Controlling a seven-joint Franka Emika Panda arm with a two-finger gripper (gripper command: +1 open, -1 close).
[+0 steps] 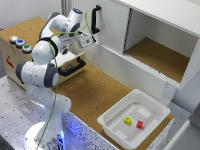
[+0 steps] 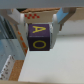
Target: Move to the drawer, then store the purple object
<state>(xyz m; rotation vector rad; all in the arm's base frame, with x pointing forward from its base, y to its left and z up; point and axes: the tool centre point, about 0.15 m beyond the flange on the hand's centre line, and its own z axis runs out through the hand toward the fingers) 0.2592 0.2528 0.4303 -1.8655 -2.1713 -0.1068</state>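
Purple block (image 2: pixel 40 37), yellow letters on its faces, was pinched between the two fingers of the gripper (image 2: pixel 40 21) in the wrist view; one pale fingertip (image 2: pixel 25 24) pressed each side, jaws closed on it. The block looked roughly cubic, so no long axis to speak of.

In the exterior view the gripper (image 1: pixel 86 41) hung out from the arm above the open drawer (image 1: pixel 70 61), pale wood front with its curved black handle (image 1: pixel 72 68) facing the cork surface (image 1: pixel 95 92). The block itself was too small to pick out there.

Key relation: the drawer cavity lay below the gripper and slightly toward the exterior view's left. Judged, the carry looked nearly done; what remained was a short descent and a release. Whether the block sat squarely over the cavity or over the front edge could not be told. The wrist view showed a white surface beneath, blurred.
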